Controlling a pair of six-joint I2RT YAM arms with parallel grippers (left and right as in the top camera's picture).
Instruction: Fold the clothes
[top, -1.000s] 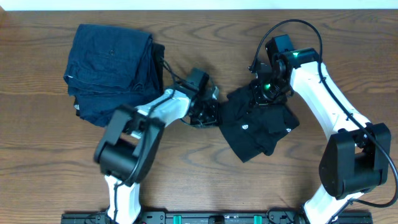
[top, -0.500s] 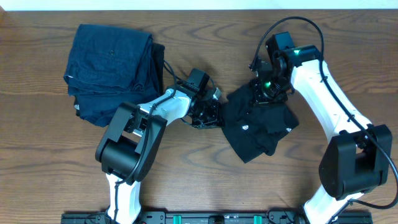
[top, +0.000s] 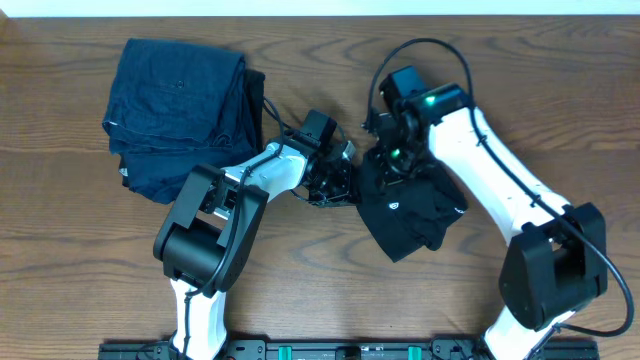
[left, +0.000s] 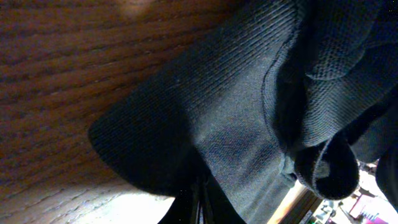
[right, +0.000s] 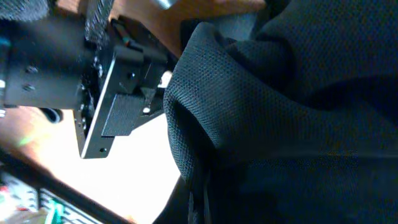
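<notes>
- Overhead: black T-shirt (top: 410, 210) lies crumpled on the desk (top: 80, 250), centre-right of frame, w/ small white logo (top: 392, 206) facing up. Dark blue denim stack (top: 175, 110) sits upper left, well apart.
- Overhead: left gripper (top: 335, 183) is at the shirt's left edge, right gripper (top: 392, 165) at its upper edge. We can't make out the jaws from here.
- Left wrist: ribbed black fabric fills most of frame, wood grain upper left. Cloth bunches in at bottom centre, so jaws are together, clamped on the T-shirt.
- Right wrist: mesh-like black fabric fills right side. A fold runs into bottom centre, jaws likewise pinched on the T-shirt.
</notes>
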